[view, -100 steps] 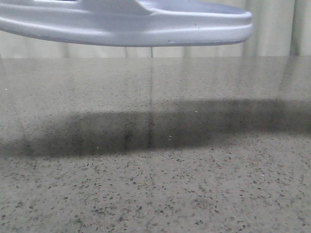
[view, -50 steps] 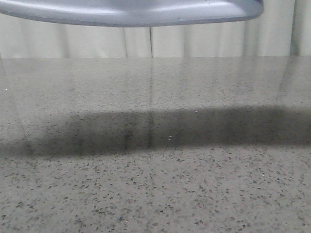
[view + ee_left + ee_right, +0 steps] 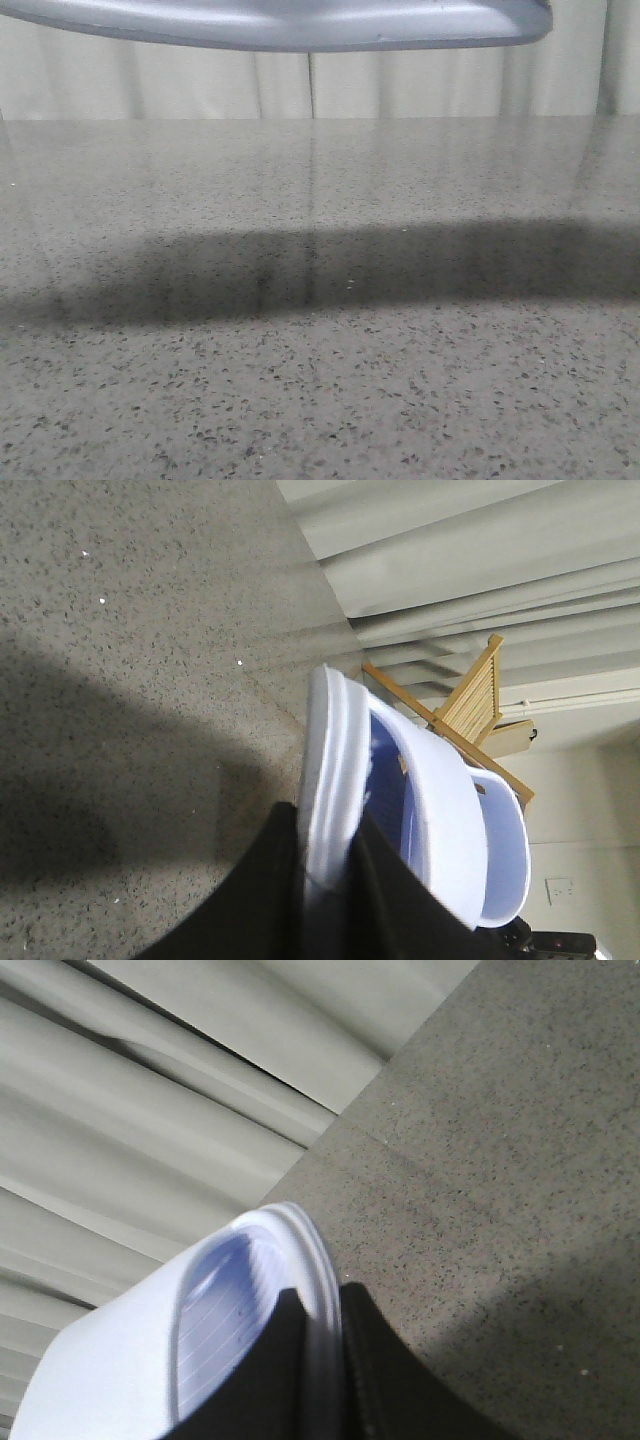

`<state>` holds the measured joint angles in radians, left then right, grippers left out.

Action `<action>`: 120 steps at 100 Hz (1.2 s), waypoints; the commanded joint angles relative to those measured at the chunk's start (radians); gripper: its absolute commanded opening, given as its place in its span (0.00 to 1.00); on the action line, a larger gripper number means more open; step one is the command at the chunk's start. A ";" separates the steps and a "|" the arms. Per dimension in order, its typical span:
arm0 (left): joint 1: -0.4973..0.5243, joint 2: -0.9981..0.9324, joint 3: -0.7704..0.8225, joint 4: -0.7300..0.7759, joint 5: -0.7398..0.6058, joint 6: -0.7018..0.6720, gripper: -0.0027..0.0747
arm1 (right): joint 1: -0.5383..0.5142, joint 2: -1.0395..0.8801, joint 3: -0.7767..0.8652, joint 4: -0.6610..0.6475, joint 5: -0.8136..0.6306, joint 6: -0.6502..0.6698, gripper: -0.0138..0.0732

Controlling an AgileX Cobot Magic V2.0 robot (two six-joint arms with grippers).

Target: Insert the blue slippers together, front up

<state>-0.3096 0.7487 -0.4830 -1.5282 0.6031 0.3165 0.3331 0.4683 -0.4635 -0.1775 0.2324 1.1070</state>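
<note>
The left gripper has its black fingers closed on the sole edge of one pale blue slipper. The right gripper likewise pinches the rim of another slipper, its ribbed footbed visible. In the front view, one slipper's sole hangs across twelve o'clock, clear above the table. The speckled grey stone tabletop carries a broad dark shadow across its middle. Pale pleated curtains close off the far side. A wooden folding frame stands beyond the table's edge.
</note>
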 commanded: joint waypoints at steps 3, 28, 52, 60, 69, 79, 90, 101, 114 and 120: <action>-0.008 -0.002 -0.037 -0.065 0.053 -0.001 0.06 | 0.004 0.043 -0.030 -0.021 -0.079 -0.017 0.05; -0.008 -0.002 -0.037 -0.065 0.099 0.001 0.06 | 0.004 0.140 -0.030 -0.022 -0.173 -0.051 0.05; -0.008 -0.002 -0.037 -0.065 0.138 0.013 0.06 | 0.004 0.238 -0.030 -0.062 -0.266 -0.051 0.05; -0.008 -0.002 -0.037 -0.065 0.141 0.020 0.06 | 0.004 0.265 -0.030 -0.062 -0.289 -0.051 0.05; -0.008 -0.002 -0.037 -0.065 0.153 0.026 0.06 | 0.004 0.285 -0.030 -0.062 -0.319 -0.051 0.05; -0.008 -0.002 -0.037 -0.065 0.167 0.030 0.06 | 0.004 0.306 -0.030 -0.068 -0.354 -0.051 0.05; -0.008 -0.002 -0.037 -0.065 0.195 0.039 0.06 | 0.004 0.336 -0.030 -0.070 -0.381 -0.051 0.05; -0.008 -0.002 -0.037 -0.079 0.238 0.063 0.06 | 0.004 0.371 -0.030 -0.070 -0.412 -0.051 0.05; -0.008 -0.002 -0.037 -0.088 0.273 0.085 0.06 | 0.004 0.408 -0.030 -0.071 -0.467 -0.051 0.05; -0.008 -0.002 -0.037 -0.090 0.284 0.095 0.06 | 0.004 0.426 -0.030 -0.071 -0.489 -0.051 0.05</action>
<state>-0.3096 0.7487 -0.4830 -1.5384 0.7525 0.3963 0.3331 0.8753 -0.4635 -0.2421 -0.1072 1.0625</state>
